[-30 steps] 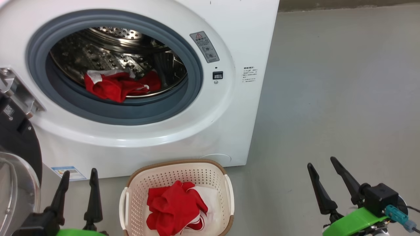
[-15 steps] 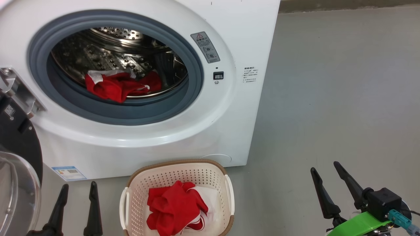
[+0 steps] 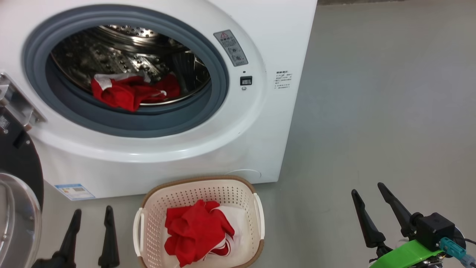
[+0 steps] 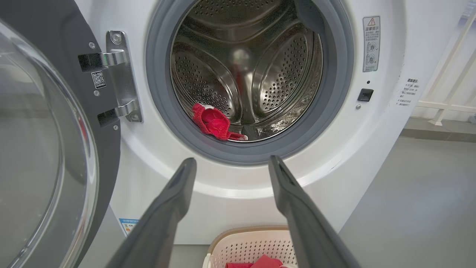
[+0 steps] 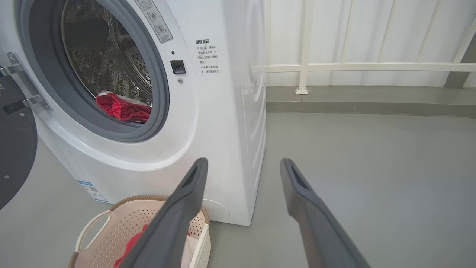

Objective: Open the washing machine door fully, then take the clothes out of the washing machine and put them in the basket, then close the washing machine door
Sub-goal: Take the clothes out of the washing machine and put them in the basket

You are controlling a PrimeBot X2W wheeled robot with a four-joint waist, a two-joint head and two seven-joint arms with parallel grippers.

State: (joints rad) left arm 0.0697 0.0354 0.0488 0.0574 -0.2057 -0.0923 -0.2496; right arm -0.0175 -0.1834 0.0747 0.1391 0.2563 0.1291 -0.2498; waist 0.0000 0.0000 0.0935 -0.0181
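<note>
washing machine (image 3: 275,56) upper left, door (image 3: 18,167) swung wide at lower left. basket (image 3: 193,182) bottom centre, part filled. clothes (image 3: 126,93) left in drum near front lip. left end effector (image 3: 93,209), right end effector (image 3: 366,188) open, empty. i'd enter low, pinch thick fold.

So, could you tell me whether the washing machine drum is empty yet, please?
Not empty. Red clothes with a white part lie at the bottom front of the steel drum, just behind the grey gasket.
</note>
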